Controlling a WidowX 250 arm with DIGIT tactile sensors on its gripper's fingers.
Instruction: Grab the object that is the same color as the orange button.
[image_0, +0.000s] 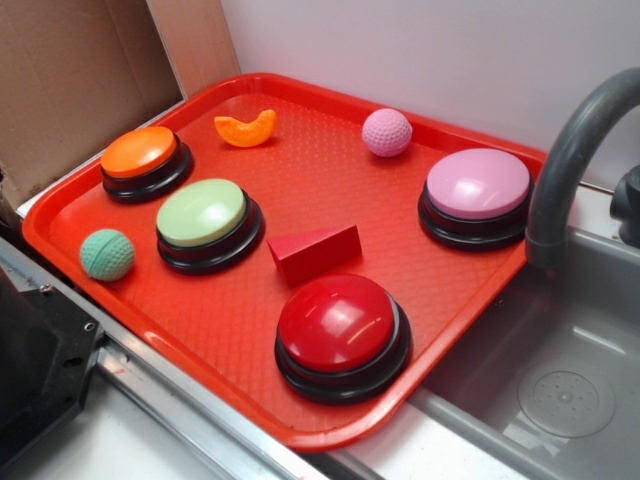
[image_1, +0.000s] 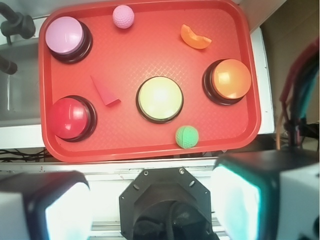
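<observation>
From the wrist view the gripper (image_1: 155, 210) hangs high above the near tray (image_0: 330, 430) rim, jaws spread wide with nothing between them. Nearest sit the red button (image_0: 340, 325) and red wedge (image_0: 315, 252), then the orange button (image_0: 140, 152) at the right edge. Farthest back lies the orange crescent (image_0: 246, 128) (small, curved like a citrus slice), lying apart from the rest on bare tray, near the far rim.
</observation>
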